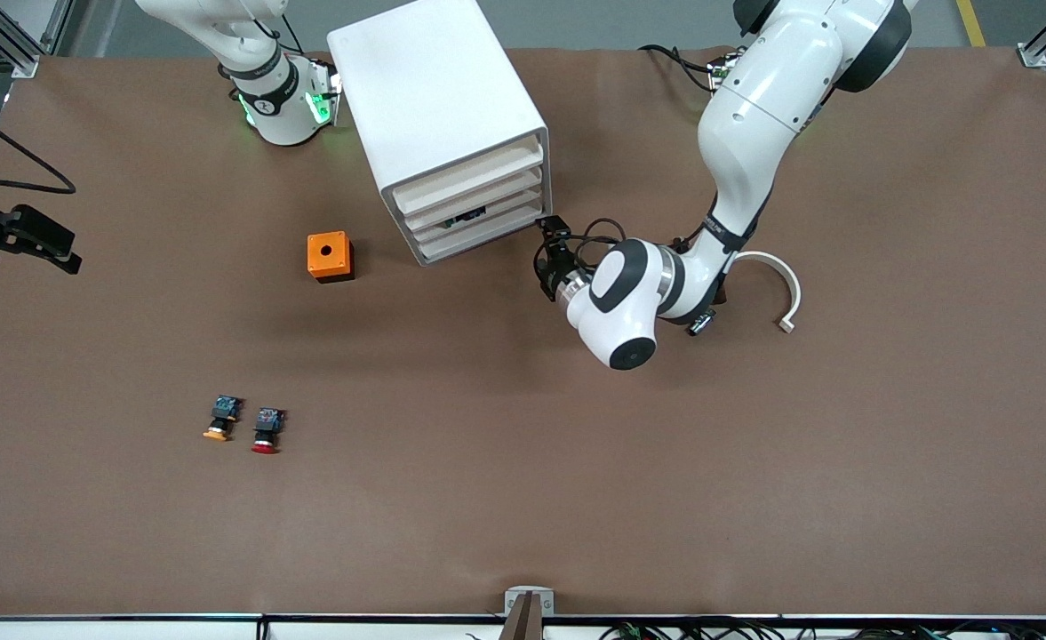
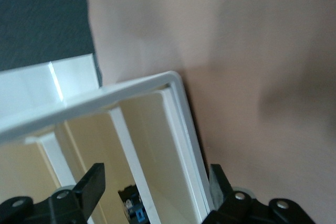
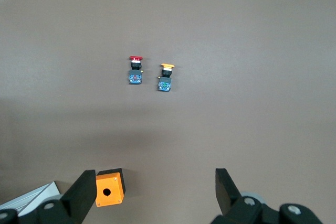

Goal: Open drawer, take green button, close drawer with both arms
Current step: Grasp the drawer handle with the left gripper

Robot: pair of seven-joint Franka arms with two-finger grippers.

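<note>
I see the white four-drawer cabinet [image 1: 438, 116] standing on the brown table [image 1: 576, 462], its drawer fronts angled toward the left arm's end. The drawer [image 1: 478, 216], third from the top, sits in the cabinet, and something dark shows in it. In the left wrist view a small dark and blue part [image 2: 135, 211] lies inside a compartment; I take it for the button, though its cap is hidden.

The left gripper [image 1: 547, 253] is at the cabinet's lower front corner, beside the drawer fronts. Its fingers [image 2: 92, 184] stand apart, in front of the cabinet, and grip nothing.

The right gripper [image 3: 152, 192] waits high above the table with its fingers spread wide and empty. Below it lie an orange box [image 1: 330, 256] with a round hole, near the cabinet, and, nearer to the front camera, a red-capped button [image 1: 267, 429] just beside a yellow-orange-capped button [image 1: 220, 419].

A white curved piece [image 1: 790, 276] lies near the left arm [image 1: 754, 116].
</note>
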